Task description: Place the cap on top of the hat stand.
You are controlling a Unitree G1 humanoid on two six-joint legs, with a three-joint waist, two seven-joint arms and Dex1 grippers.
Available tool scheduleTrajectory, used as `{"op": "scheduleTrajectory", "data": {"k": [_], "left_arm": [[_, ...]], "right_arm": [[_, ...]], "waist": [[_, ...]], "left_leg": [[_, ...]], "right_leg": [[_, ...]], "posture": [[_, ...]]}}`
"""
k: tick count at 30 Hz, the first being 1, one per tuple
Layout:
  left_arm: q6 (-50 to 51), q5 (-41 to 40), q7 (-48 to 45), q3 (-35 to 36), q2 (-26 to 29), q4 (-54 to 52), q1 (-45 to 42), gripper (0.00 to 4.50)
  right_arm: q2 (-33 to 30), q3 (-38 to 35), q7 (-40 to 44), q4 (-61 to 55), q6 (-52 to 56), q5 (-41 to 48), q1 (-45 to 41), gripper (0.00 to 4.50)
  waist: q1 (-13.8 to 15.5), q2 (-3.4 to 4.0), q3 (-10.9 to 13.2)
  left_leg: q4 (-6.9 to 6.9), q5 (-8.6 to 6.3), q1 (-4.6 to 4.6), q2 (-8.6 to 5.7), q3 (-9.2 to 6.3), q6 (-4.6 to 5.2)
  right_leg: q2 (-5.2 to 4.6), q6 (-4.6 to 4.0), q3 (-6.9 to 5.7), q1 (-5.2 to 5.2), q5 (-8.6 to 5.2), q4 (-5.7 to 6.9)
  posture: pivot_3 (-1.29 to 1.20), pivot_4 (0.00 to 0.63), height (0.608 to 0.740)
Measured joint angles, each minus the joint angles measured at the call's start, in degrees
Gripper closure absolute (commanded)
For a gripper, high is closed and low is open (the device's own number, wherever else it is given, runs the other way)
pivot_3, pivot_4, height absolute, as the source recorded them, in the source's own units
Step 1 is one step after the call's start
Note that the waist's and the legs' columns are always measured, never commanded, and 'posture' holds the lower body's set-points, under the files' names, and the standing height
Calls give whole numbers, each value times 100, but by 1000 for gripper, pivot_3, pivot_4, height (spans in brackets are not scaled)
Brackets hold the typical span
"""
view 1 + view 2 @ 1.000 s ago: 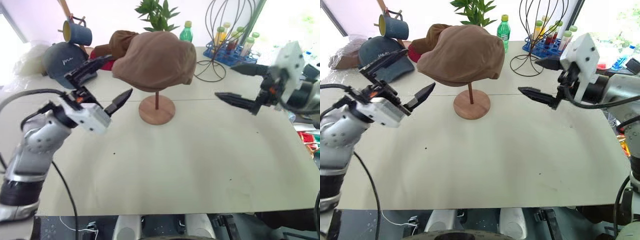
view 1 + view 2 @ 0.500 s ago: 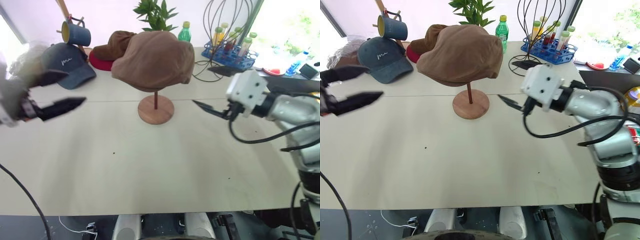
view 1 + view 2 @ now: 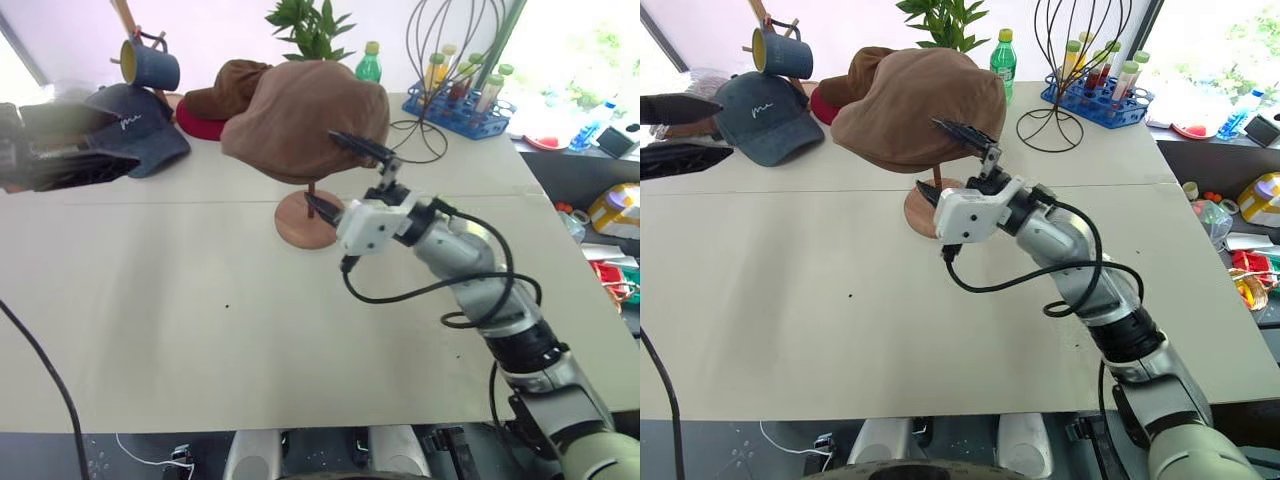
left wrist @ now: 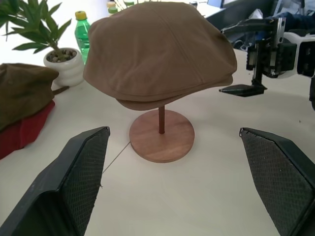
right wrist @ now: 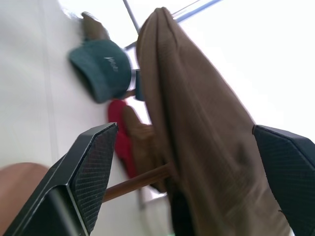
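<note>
The light-brown flat cap (image 3: 300, 115) rests on the hat stand, covering its top disc. Below it I see the thin pole (image 4: 161, 119) and the round wooden base (image 4: 161, 135). My right gripper (image 3: 340, 178) is open at the cap's right side, one finger level with the crown and the other below the brim by the pole. I cannot tell whether it touches the cap. In the right wrist view the cap (image 5: 197, 123) lies between its fingers (image 5: 83, 172). My left gripper (image 3: 680, 135) is open far to the left, empty, facing the stand.
A dark blue baseball cap (image 3: 130, 125), a darker brown cap (image 3: 225, 85) on something red and a blue mug (image 3: 155, 65) lie at the back left. A plant (image 3: 315, 25), a green bottle (image 3: 372, 62), a wire frame (image 3: 450, 60) and a tube rack (image 3: 465, 100) stand behind.
My right gripper has swung left across the table to the cap's side and rolled so its fingers stand one above the other. My left gripper has drawn away to the left and risen.
</note>
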Motion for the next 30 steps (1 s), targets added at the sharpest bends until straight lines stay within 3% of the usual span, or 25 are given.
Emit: {"op": "scheduleTrajectory", "data": {"k": [8,11,18,24,30], "left_arm": [[173,285,-189,-160,-179,131,-366,78],[187,347,-252,-169,-244,132,-393,0],[280,469,-397,-189,-391,135,-468,0],[295,555,-459,-189,-506,148,-504,0],[300,590,-492,-189,-587,147,-542,0]], "right_arm": [[326,77,-496,383,-423,-783,-128,0],[432,99,-653,629,-579,-930,-248,872],[528,115,-841,799,-869,-1116,-323,4441],[330,12,-892,859,-1111,-1088,-340,4441],[-156,-320,-844,1150,-1955,-462,-453,4441]], "waist": [[-84,-13,1],[-80,-13,1],[-67,-17,2],[-60,-18,1],[-66,-19,2]], "left_leg": [[-2,0,3,4,-1,0],[-2,0,2,4,-1,0],[0,1,3,3,1,0],[1,1,2,3,0,0],[0,1,4,3,1,0]], "right_leg": [[6,5,3,-1,3,3],[6,5,6,-1,3,3],[6,6,13,0,3,3],[10,6,17,0,4,3],[10,6,21,0,3,3]], "posture": [[0,150,740],[0,150,740],[0,150,740],[0,150,740],[0,150,740]]}}
